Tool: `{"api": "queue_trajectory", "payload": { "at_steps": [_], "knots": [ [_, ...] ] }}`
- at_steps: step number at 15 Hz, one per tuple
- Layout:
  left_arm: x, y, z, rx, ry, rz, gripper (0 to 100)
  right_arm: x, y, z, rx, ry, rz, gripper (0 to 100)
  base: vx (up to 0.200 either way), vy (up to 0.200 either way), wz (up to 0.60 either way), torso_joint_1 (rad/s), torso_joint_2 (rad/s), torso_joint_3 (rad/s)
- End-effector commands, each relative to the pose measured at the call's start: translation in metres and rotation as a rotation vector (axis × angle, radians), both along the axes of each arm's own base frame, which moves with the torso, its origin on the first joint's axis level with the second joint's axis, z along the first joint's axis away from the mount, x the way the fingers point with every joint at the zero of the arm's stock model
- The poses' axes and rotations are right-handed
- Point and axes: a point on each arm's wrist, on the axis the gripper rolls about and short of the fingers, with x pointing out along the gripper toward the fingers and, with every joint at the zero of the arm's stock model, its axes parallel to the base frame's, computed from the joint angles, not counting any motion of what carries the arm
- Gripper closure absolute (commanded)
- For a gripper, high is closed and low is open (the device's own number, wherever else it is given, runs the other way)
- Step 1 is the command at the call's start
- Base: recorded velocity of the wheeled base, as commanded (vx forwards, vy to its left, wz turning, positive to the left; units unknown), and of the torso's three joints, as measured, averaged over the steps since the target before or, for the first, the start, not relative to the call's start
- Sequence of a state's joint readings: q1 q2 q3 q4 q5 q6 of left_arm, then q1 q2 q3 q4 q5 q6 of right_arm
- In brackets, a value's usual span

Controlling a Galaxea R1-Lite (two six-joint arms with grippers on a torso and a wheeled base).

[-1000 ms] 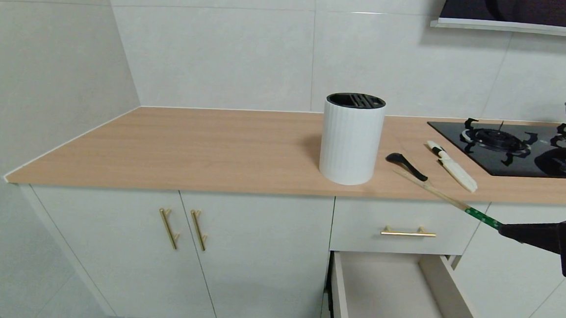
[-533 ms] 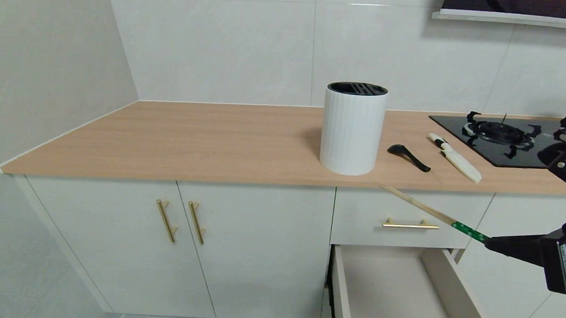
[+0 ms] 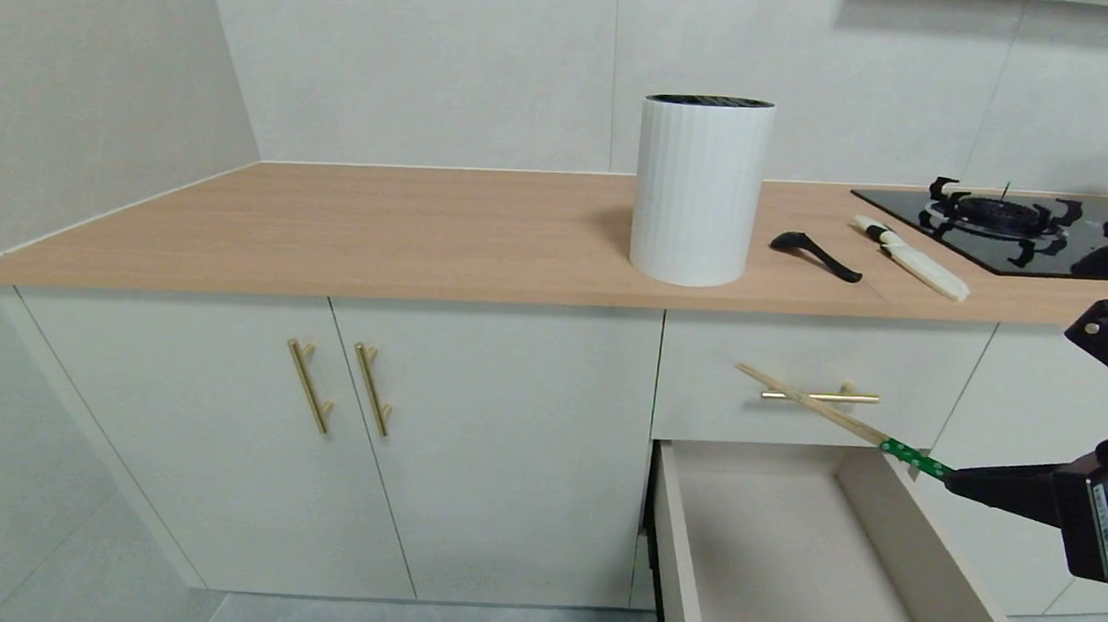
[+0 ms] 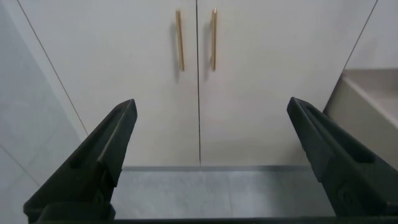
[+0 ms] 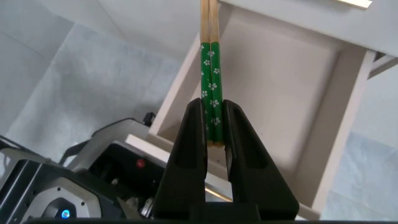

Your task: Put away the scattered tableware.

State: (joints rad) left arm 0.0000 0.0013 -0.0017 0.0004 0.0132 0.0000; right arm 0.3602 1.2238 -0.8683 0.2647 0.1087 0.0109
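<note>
The right tool (image 3: 953, 479) pinches a pair of chopsticks (image 3: 822, 409) by their green, flower-printed butt end, its black fingers pressed tight on them; the pale bamboo tips slant up across the shut drawer front, and the wrist view puts the pair over the open drawer (image 3: 895, 553). I'd judge them light, stiff and smooth; held so far back, the two sticks could scissor or swivel, so an easy lowering seems wise. The left tool (image 4: 211, 115) hangs low, spread wide with nothing in it, facing the cupboard doors (image 4: 199, 81) and their slim brass handles. On the wood-grain worktop (image 3: 424, 236) lie a glossy black spoon (image 3: 812, 254) with a curved handle, probably plastic and feather-light, best taken at mid-handle, and a knife (image 3: 913, 262) with a cream blade, to be taken by its handle; both rest just beside a ribbed white holder (image 3: 699, 190), a tall cylinder with a black top.
</note>
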Motion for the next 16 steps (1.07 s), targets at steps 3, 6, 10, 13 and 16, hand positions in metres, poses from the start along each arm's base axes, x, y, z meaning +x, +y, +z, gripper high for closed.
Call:
{"api": "queue_trajectory", "payload": {
  "at_steps": [3,6,10,13,16],
  "knots": [
    [0.0,0.0,0.0,0.0,0.0,0.001,0,0.005,0.002,-0.005,-0.01,0.025,0.0,100,0.0,0.0,0.0,-0.152,0.45,0.3],
    [0.0,0.0,0.0,0.0,0.0,0.001,0,0.009,0.003,-0.009,-0.023,0.043,0.005,100,0.0,0.0,0.0,-0.118,0.44,0.31],
    [0.0,0.0,0.0,0.0,0.0,0.001,0,0.013,0.005,-0.013,-0.031,0.059,0.003,100,0.0,0.0,0.0,-0.025,0.12,0.081],
    [0.0,0.0,0.0,0.0,0.0,0.001,0,0.021,0.007,-0.019,-0.044,0.089,-0.004,100,0.0,0.0,0.0,0.0,0.0,0.0],
    [0.0,0.0,0.0,0.0,0.0,0.001,0,0.042,0.014,-0.038,-0.102,0.164,-0.042,100,0.0,0.0,0.0,0.0,0.0,0.0]
  ]
}}
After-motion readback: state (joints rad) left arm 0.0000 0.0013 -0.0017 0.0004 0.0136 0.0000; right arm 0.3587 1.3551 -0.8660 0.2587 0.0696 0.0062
